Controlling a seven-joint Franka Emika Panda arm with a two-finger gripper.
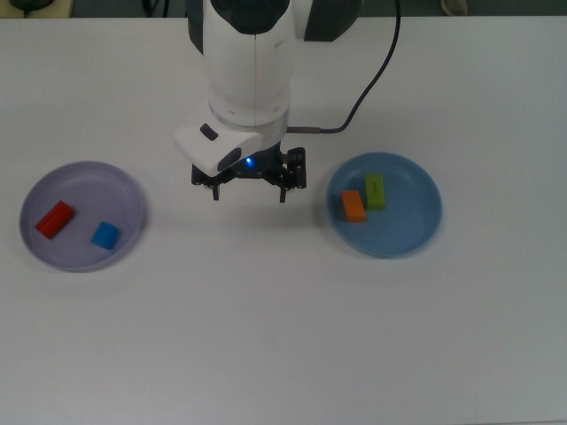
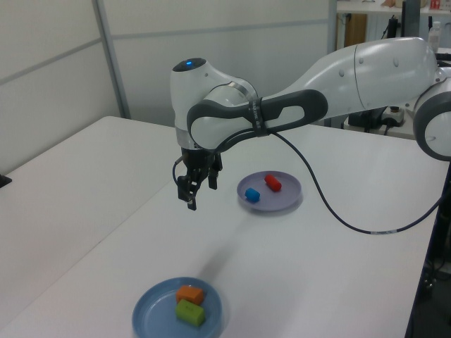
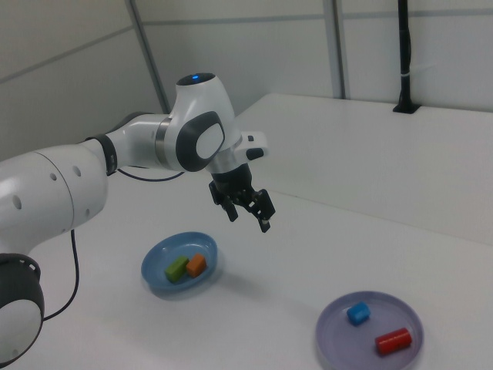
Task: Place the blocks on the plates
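The lavender plate (image 1: 124, 190) (image 2: 287, 201) (image 3: 408, 339) holds the red block (image 1: 54, 219) (image 2: 273, 183) (image 3: 392, 341) and the blue block (image 1: 105, 235) (image 2: 252, 195) (image 3: 358, 313). The blue plate (image 1: 412, 226) (image 2: 151, 310) (image 3: 158, 266) carries the orange block (image 1: 353, 205) (image 2: 189, 294) (image 3: 196, 265) and the green block (image 1: 376, 191) (image 2: 190, 313) (image 3: 176, 269). My gripper (image 1: 249, 193) (image 2: 190, 200) (image 3: 248, 218) hangs open and empty above the table between the two plates, nearer the blue plate in the top view.
A black cable (image 1: 372, 71) runs from the arm toward the top view's upper edge. The white table (image 1: 283, 336) stretches on all sides of the plates. A wall and a black pole (image 3: 404, 54) stand behind the table in the right view.
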